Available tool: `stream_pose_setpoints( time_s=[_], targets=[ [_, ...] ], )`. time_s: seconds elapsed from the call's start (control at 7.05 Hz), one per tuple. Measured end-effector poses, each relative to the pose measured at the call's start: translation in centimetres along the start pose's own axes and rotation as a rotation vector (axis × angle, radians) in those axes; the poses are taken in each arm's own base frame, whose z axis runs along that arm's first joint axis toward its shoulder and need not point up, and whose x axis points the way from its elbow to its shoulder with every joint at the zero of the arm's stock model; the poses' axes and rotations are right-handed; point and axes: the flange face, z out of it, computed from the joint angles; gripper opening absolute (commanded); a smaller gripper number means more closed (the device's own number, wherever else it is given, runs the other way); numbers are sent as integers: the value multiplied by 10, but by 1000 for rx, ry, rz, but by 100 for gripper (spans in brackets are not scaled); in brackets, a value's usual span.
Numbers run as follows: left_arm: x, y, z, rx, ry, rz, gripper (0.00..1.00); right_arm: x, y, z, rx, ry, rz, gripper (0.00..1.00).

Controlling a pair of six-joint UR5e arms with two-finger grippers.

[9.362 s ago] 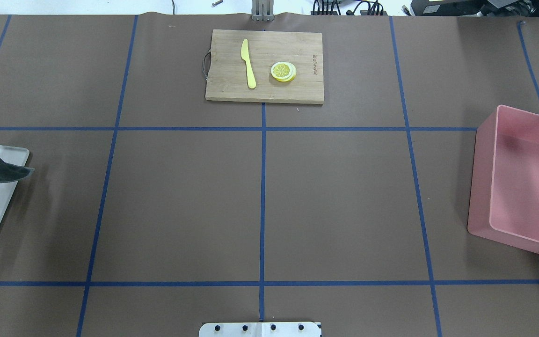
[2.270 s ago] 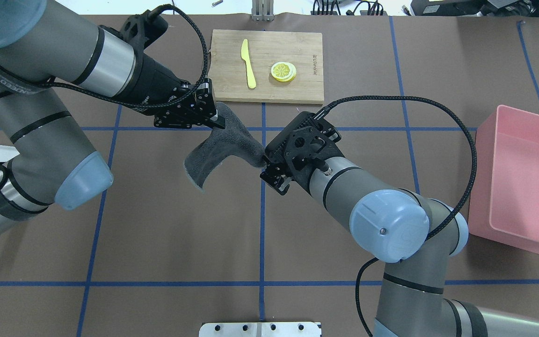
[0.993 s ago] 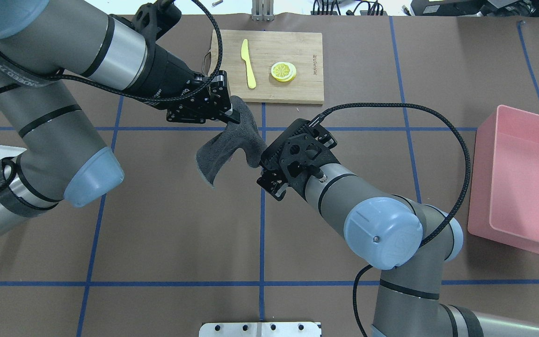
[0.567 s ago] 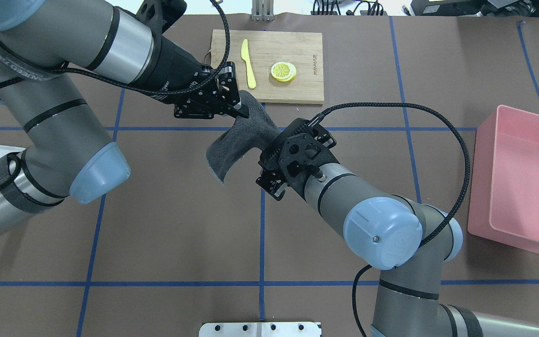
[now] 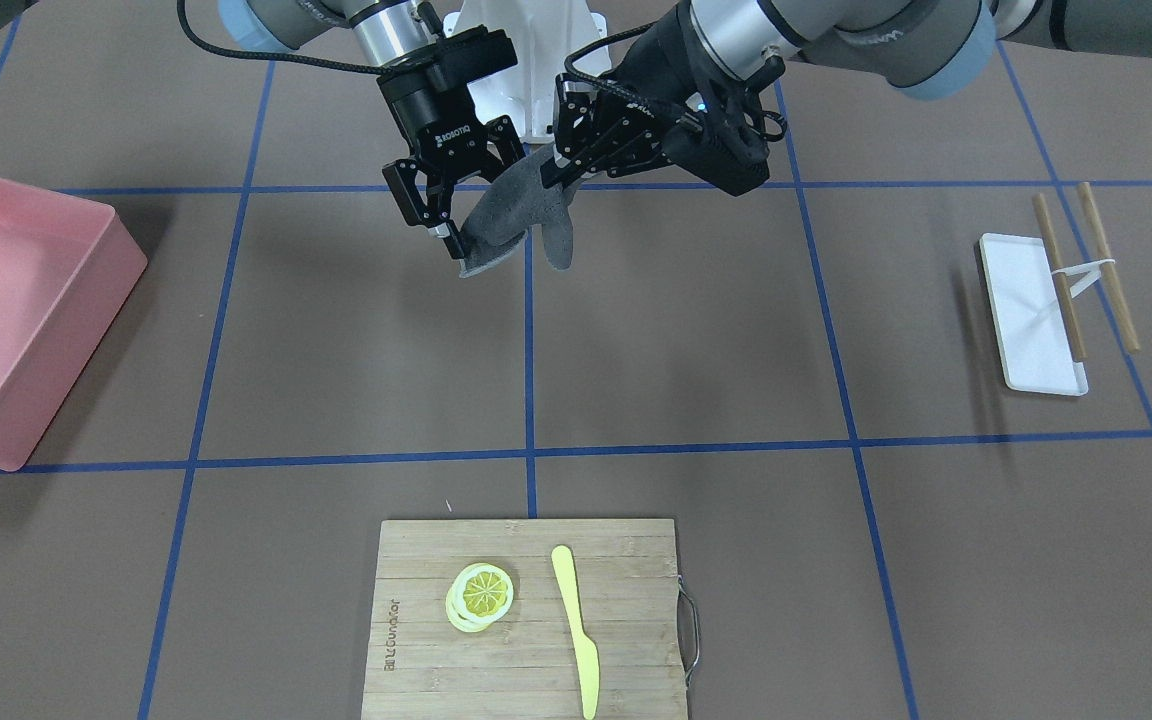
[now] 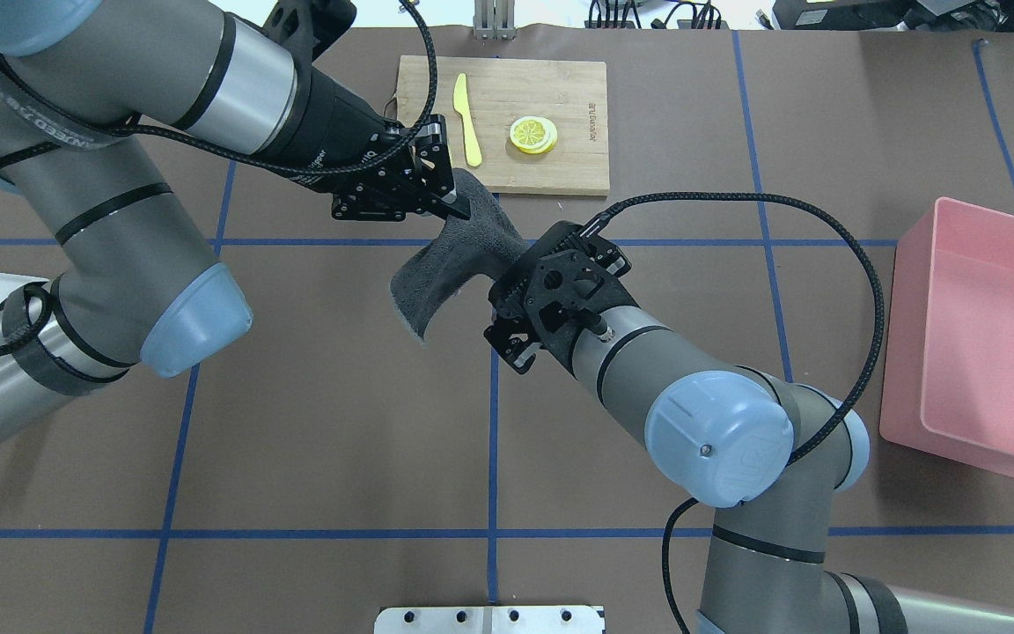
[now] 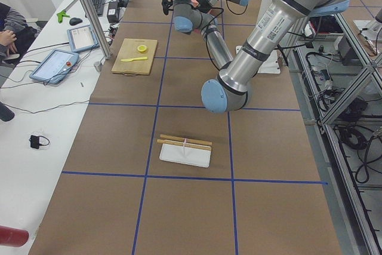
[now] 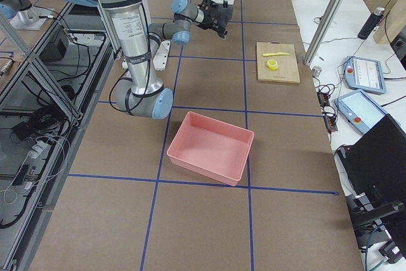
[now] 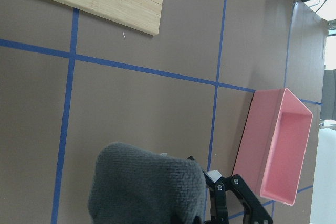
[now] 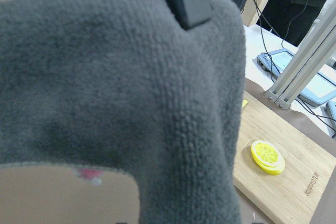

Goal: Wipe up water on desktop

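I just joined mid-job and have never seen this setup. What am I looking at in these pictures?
Two robot arms at a taped brown desktop. One view looks from behind the robot, one faces it, two from the table's ends, two from the wrists. The left end effector grips a grey cloth above the desktop; the right end effector sits at its other end, grip unclear. Also there: a board with knife and lemon slices, a pink bin, a white tray. I see no water.

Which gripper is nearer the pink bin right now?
Right. The right gripper, at one end of the grey cloth, hangs between the centre tape line and the pink bin; the left gripper holds the cloth's other end across that line, farther away.
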Motion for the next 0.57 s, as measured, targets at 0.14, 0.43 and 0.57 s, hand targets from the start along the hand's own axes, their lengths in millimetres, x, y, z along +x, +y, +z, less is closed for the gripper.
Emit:
stream_pose_setpoints(
  time_s=[0.14, 0.43, 0.57],
  targets=[
    [1, 1, -1, -2, 2, 1, 0, 0, 0, 0, 0, 1, 0, 83],
    [4, 5, -5, -5, 10, 4, 0, 0, 1, 1, -2, 4, -1, 83],
    [4, 6, -7, -6, 14, 5, 0, 1, 1, 1, -2, 6, -2, 80]
  ],
)
